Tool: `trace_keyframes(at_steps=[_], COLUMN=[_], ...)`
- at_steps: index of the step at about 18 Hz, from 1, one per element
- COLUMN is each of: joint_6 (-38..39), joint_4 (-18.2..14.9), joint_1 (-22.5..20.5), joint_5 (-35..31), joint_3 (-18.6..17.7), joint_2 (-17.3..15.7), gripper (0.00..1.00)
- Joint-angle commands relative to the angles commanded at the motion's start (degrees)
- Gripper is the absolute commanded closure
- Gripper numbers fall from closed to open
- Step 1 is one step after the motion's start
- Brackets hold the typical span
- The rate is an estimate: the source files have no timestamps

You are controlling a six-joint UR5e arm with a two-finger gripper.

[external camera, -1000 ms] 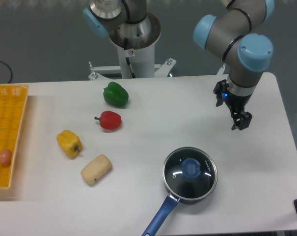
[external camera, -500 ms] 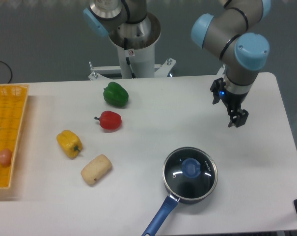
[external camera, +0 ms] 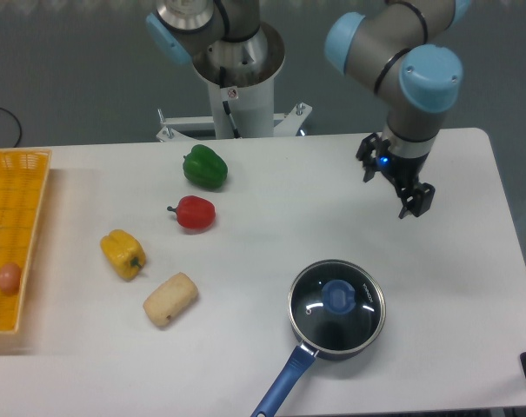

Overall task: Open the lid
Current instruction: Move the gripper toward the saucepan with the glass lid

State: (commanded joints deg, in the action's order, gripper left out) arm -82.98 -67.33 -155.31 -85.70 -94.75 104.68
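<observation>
Lid point(external camera: 336, 298) on saucepan point(external camera: 332, 323), egg point(external camera: 9, 277) in basket point(external camera: 19, 217), end effector point(external camera: 395, 184) apart.

The lid point(external camera: 336, 306) is glossy clear glass with a thin metal rim and a blue plastic-looking knob. The table point(external camera: 271, 261) is matt white; the peppers point(external camera: 205, 167) look smooth and shiny.

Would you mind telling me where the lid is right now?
The lid sits closed on the saucepan at the front right of the table, below the gripper and right of the potato.
</observation>
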Motion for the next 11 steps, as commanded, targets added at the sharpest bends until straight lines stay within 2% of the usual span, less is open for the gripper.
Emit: trace_keyframes(at_steps=[2,11], joint_6=[0.5,-0.8], joint_4=[0.3,0.8], joint_1=[1.1,4.0], joint_5=[0.2,-0.3], joint_3=[1.2,9.5], joint_2=[0.6,7.5], gripper=[0.0,0.0])
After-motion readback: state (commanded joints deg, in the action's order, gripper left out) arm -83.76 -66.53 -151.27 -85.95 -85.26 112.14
